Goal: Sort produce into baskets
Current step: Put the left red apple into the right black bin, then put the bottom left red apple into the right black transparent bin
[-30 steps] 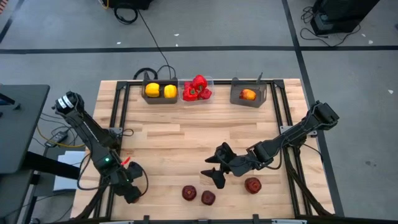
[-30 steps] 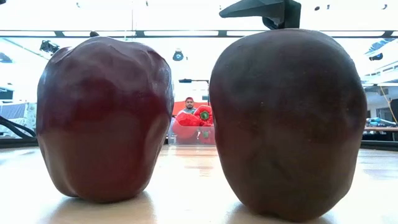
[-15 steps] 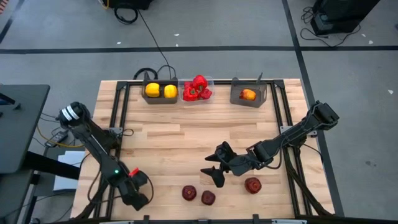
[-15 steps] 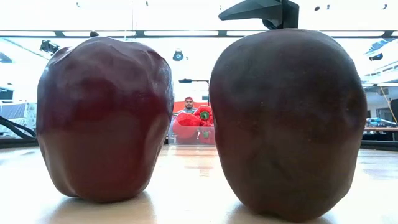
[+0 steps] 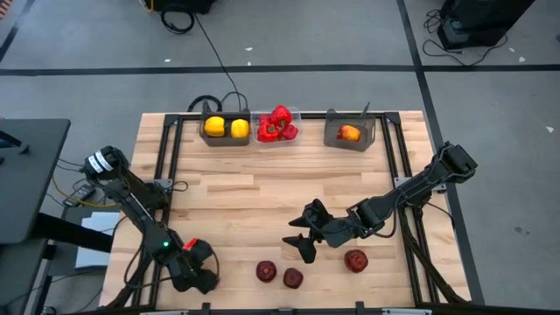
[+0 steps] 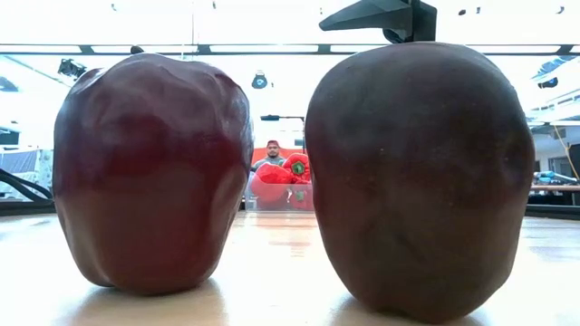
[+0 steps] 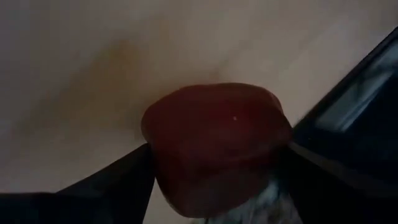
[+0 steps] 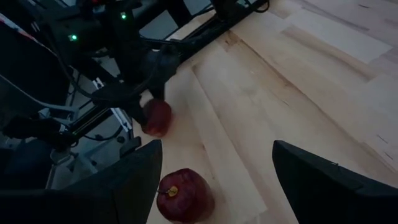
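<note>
At the worktop's [image 5: 245, 197] near left corner we see the left end effector [image 5: 198, 278] closing on an apple [image 7: 214, 146], fingers still open on either side. To its right, two apples [image 5: 266, 271] sit side by side at the near edge, and a third [image 5: 355, 260] lies beyond the right end effector [image 5: 302, 238], which hovers wide open and empty. Along the far edge, yellow peppers [image 5: 226, 128] fill the left bin [image 5: 225, 139], red peppers [image 5: 276, 125] the clear bin [image 5: 293, 114], and one fruit [image 5: 348, 132] the right bin [image 5: 332, 133].
</note>
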